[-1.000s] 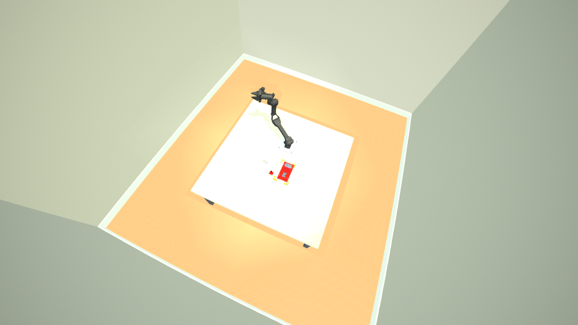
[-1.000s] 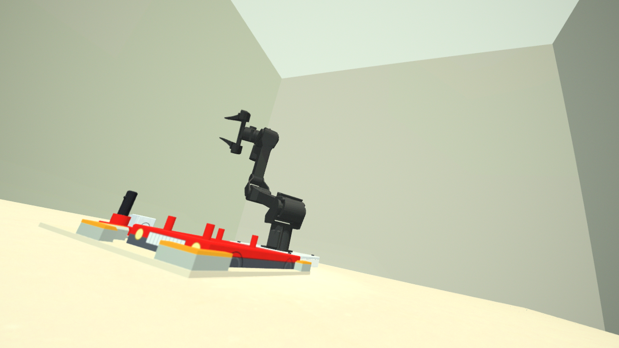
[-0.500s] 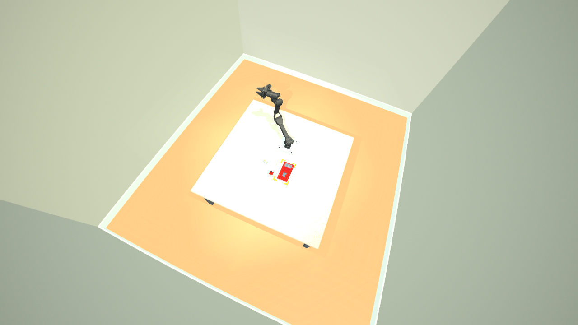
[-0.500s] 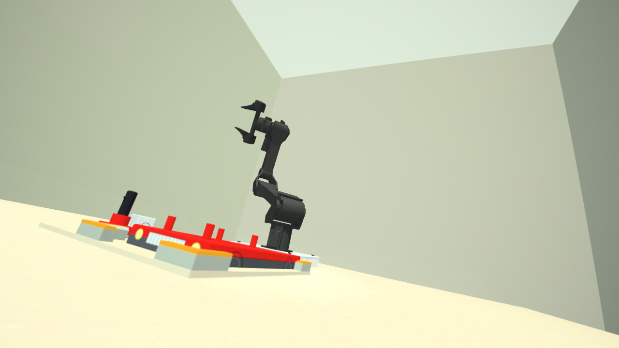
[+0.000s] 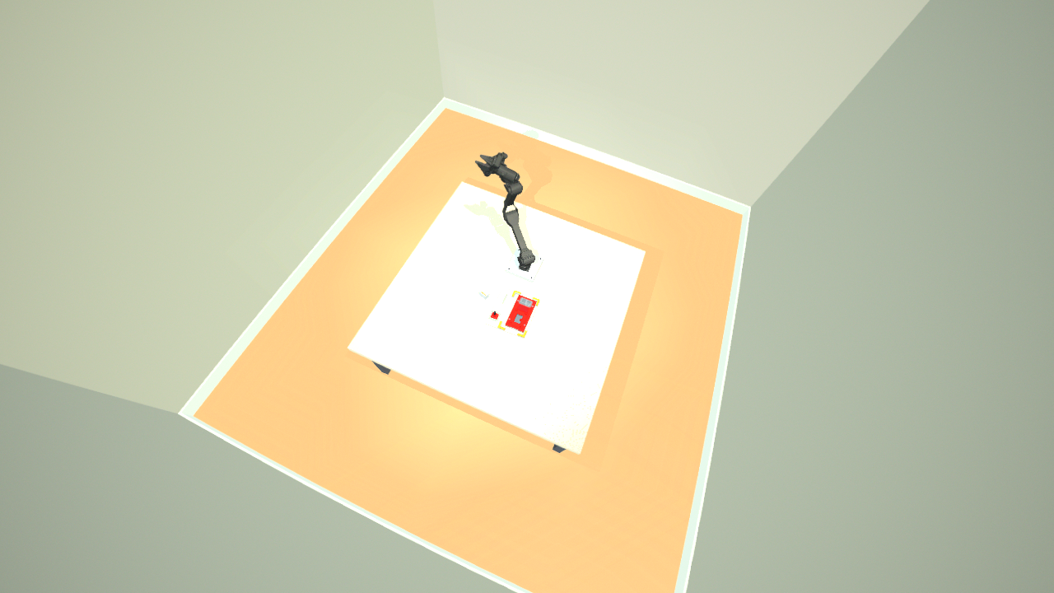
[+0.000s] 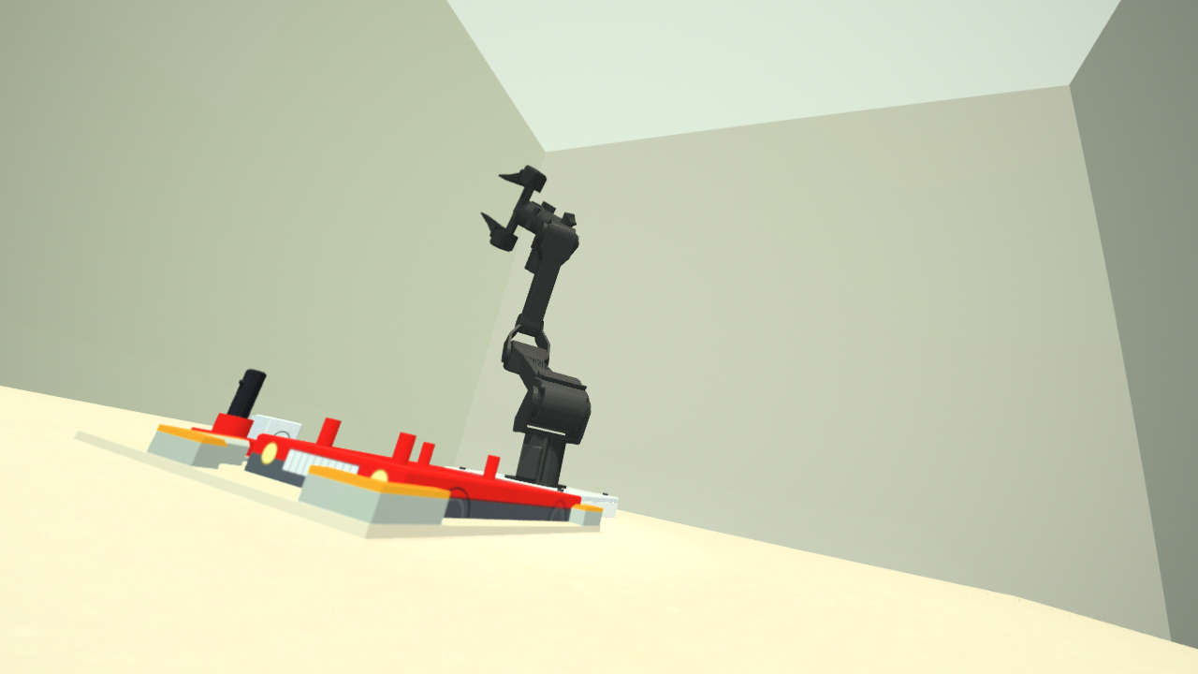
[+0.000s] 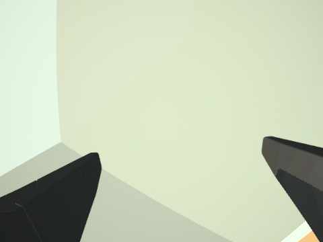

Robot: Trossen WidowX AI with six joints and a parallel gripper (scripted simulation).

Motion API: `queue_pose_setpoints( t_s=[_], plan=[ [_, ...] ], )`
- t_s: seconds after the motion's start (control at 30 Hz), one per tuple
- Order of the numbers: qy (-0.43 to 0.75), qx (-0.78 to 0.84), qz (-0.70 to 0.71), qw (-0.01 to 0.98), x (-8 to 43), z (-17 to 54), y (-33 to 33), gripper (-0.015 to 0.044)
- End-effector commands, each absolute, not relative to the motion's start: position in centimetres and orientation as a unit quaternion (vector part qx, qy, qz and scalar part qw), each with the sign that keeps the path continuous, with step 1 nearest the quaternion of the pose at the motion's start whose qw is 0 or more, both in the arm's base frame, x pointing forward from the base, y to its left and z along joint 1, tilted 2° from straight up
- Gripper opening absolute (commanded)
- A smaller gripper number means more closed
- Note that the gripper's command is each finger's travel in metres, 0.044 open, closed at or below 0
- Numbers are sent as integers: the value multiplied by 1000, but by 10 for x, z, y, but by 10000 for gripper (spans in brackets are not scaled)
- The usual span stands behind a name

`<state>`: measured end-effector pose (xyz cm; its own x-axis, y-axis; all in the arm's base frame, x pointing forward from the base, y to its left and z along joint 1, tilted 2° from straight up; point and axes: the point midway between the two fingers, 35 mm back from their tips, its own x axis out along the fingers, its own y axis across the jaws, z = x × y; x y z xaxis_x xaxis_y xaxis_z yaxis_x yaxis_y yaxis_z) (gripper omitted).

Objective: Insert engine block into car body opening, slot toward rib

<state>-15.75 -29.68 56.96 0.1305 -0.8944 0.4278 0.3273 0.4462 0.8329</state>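
The red car body lies on the table between corner blocks. A small grey patch shows in its top in the top view; whether this is the opening is too small to tell. A pale block, apparently the engine block, stands on the table beside the car body, outside it. Its slot side cannot be made out. My gripper is wide open and empty, high up and far from both, beyond the table's back edge in the top view. The wrist view shows only fingers, walls and a bit of floor.
A red base with an upright black post stands beside the car body, near the pale block. Yellow-topped corner blocks surround the car body. Several red pegs rise from it. The arm's base is close behind it.
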Motion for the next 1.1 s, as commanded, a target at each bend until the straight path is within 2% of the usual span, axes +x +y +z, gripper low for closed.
queue_pose_setpoints(
  t_s=[0.0,0.57,1.07],
  plan=[
    [-510,271,-424,698,-151,586,-277,440],
    [-565,219,-339,720,-113,641,-202,440],
    [-566,171,-274,758,-50,670,-135,440]
  ],
)
